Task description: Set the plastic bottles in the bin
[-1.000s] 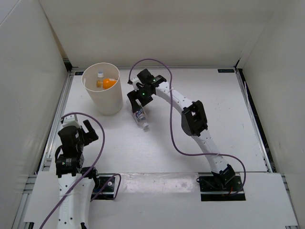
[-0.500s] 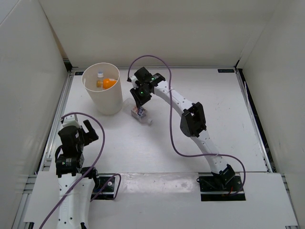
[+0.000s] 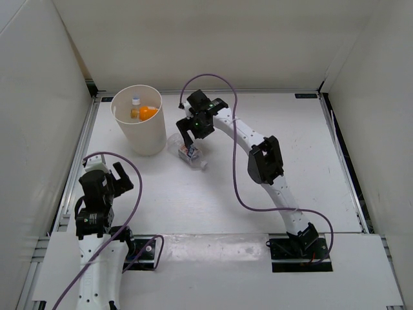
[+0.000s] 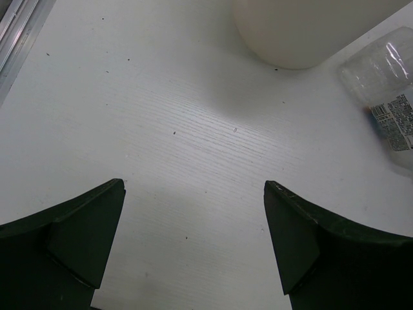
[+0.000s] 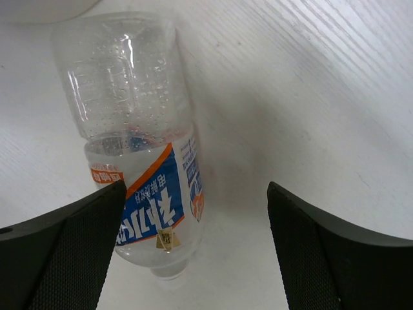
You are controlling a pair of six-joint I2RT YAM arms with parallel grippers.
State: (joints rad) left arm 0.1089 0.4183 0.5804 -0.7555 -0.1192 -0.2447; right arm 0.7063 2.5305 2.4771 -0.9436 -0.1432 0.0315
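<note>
Right, table (image 3: 213,194): white, matte, faint grain w/ a few dark specks; metal rail (image 4: 18,29) along the left edge.
Walls (image 3: 193,45): plain white panels on the left, far and right sides.
Bin (image 3: 139,132): cream-white, upright, far-left part of the table; its base also shows at the top of the left wrist view.
In the bin: orange bottle (image 3: 147,112) on its side, plus a white-capped bottle (image 3: 136,101) just beside it, toward the far wall.
Clear bottle (image 3: 187,152): on the table, lying on its side just right of the bin's base, bottom end toward the bin, neck end toward the near side. Blue label w/ orange trim, droplets inside. Touching the bin or not: can't tell.
Right arm (image 3: 261,161): stretched from its near-right base across to the far-left, wrist tipped down over the clear bottle; purple cable (image 3: 233,161) loops along it.
Right gripper (image 3: 189,137): jaws wide apart, nothing held; the bottle lies under the left-hand finger in the wrist view, contact unclear.
Left arm (image 3: 97,213): folded close to its base, near-left.
Left gripper (image 3: 119,175): jaws apart, empty, pointed at bare table, well short of the bin.
</note>
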